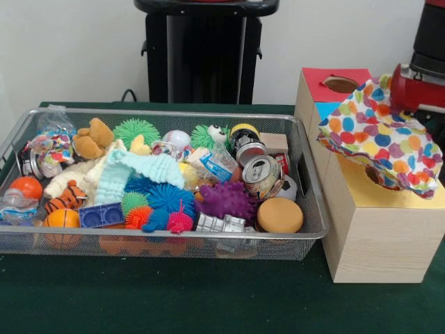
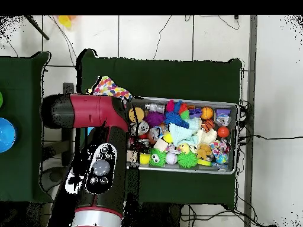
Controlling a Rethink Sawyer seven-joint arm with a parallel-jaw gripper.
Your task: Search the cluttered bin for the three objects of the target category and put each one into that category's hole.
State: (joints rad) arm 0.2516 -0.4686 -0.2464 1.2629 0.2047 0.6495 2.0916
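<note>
White dotted fabric, the large piece (image 1: pixel 379 136), hung over the yellow-surround round hole (image 1: pixel 375 182) on the pale wood box; whether the claw pinched it, I could not tell.

I am seeing no lettering I can read anywhere. The printed label on the tin can (image 1: pixel 261 174) and the blue-and-white packet (image 1: pixel 216 164) in the bin (image 1: pixel 314 209) are showing only unreadable marks.

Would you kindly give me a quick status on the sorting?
Pincer hidden behind the large dotted cloth. Cloth hangs over the yellow hole, not yet in. One small dotted bundle in the bin. Nothing blocking.
</note>
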